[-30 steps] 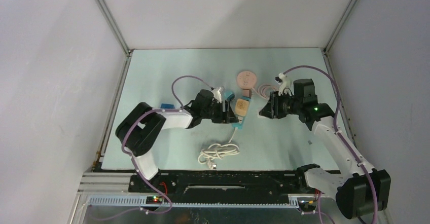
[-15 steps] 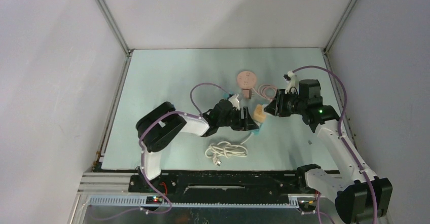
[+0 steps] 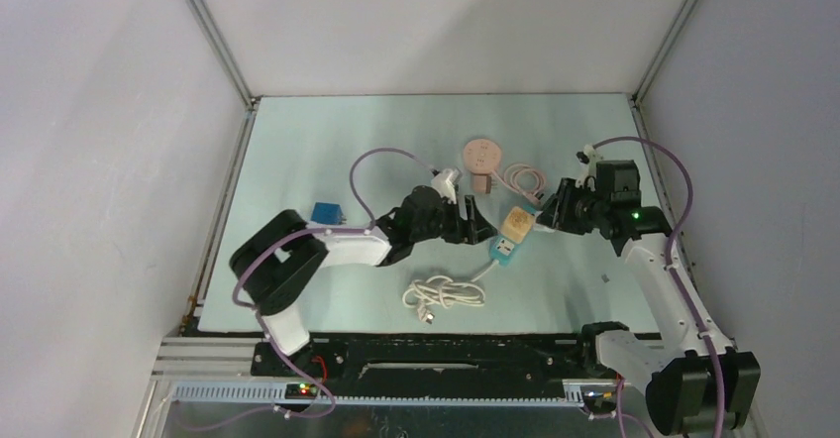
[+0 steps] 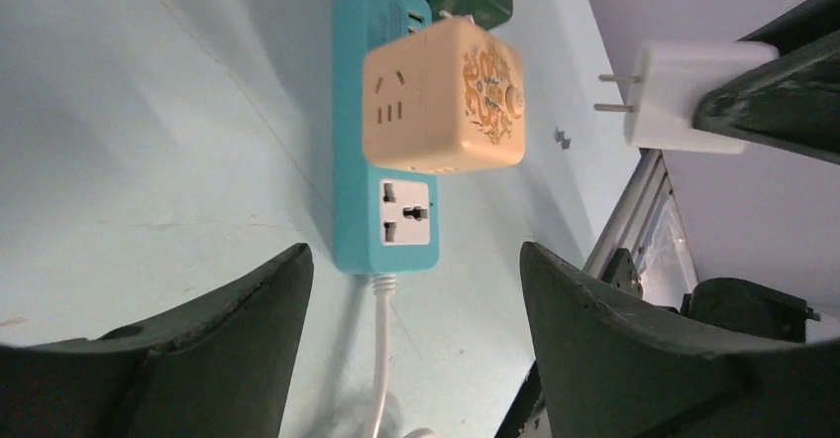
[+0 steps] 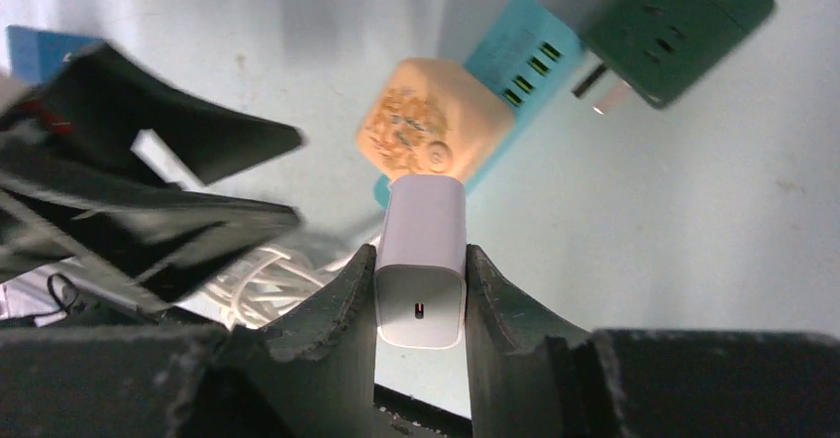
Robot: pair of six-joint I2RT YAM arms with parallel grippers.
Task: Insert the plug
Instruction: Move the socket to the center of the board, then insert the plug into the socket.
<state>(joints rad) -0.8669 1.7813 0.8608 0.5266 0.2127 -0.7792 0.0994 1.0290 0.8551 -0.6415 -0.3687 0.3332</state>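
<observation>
My right gripper (image 5: 421,260) is shut on the white plug (image 5: 423,250), which hangs above the table with its prongs aimed at the beige cube adapter (image 5: 431,131). In the left wrist view the plug (image 4: 683,96) floats just right of that cube (image 4: 443,96). The cube sits plugged into the blue power strip (image 4: 384,161), which lies flat. My left gripper (image 4: 416,260) stands open at the strip's cord end, with its fingers (image 4: 228,349) apart from the strip. From above, the left gripper (image 3: 475,228) and right gripper (image 3: 548,218) flank the cube (image 3: 515,225).
A dark green adapter (image 5: 674,17) lies at the strip's far end. The strip's white cord (image 3: 443,292) is coiled near the front edge. A pink disc (image 3: 482,153) with a pink cable (image 3: 523,177) lies behind. A small blue box (image 3: 325,213) sits at the left.
The left gripper carried the strip and cube right and toward the front, then opened and drew back off it. The right gripper shifted right, still holding the plug.
</observation>
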